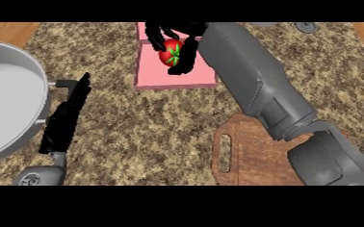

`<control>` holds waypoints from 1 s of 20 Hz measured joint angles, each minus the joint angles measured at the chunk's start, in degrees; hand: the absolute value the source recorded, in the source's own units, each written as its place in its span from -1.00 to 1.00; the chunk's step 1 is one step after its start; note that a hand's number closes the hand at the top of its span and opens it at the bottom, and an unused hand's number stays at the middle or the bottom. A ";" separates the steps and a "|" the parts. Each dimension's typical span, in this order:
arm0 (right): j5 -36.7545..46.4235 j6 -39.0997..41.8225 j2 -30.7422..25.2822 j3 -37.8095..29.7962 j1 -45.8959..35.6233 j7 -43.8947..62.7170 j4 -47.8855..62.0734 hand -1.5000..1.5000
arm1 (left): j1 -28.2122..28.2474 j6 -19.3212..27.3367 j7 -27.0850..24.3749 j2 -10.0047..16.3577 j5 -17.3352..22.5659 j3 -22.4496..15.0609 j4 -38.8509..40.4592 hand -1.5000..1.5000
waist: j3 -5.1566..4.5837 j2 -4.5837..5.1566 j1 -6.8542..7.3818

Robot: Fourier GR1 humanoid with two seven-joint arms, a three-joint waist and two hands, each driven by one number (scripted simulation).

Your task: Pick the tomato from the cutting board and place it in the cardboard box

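The right hand (162, 32) is curled round the tomato (171, 46), fingers and thumb closing on it from both sides, and it holds the fruit over the box (160, 75) at the far middle of the surface (142, 134). Whether the tomato hangs above the box floor or touches it cannot be told from this steep view. It is no longer on the cutting board (245, 166), which lies bare at the near right under the grey forearm. So the carry looks nearly done and the release is probably what is left. The grip leaves the top of the tomato showing, likely so it can be let down between the low walls without catching them. The tomato is round, glossy and red, with a green star of leaves. The box looks pink and shallow, with flat sides and a flap at its far end. The board is brown wood grain with rounded corners and a slot handle. The surface is mottled brown, like stone. The left hand (68, 113) rests at the left, fingers straight and empty, beside a wide, smooth grey pan (41, 84).
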 measured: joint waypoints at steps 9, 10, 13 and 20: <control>-3.33 -0.52 2.06 -0.88 1.30 1.52 3.74 -1.00 | -1.06 -0.49 0.67 -0.80 -0.67 -1.23 -0.34 0.00 | 0.00 0.39 1.75; -4.46 -0.30 2.14 -1.82 1.33 1.43 3.86 -1.00 | -0.82 -0.31 0.54 -1.01 -0.76 -1.30 -0.32 0.00 | 0.01 0.40 1.78; -9.07 -0.61 2.24 -6.14 1.21 2.56 4.54 -1.00 | -0.68 -0.10 0.71 -1.29 -1.17 -1.67 -0.59 0.00 | 0.02 0.44 1.85; -19.05 2.85 0.52 -16.70 -0.65 5.10 7.09 -1.00 | -0.75 0.04 0.46 -1.00 -0.87 -0.69 -0.63 0.00 | 0.03 0.81 1.30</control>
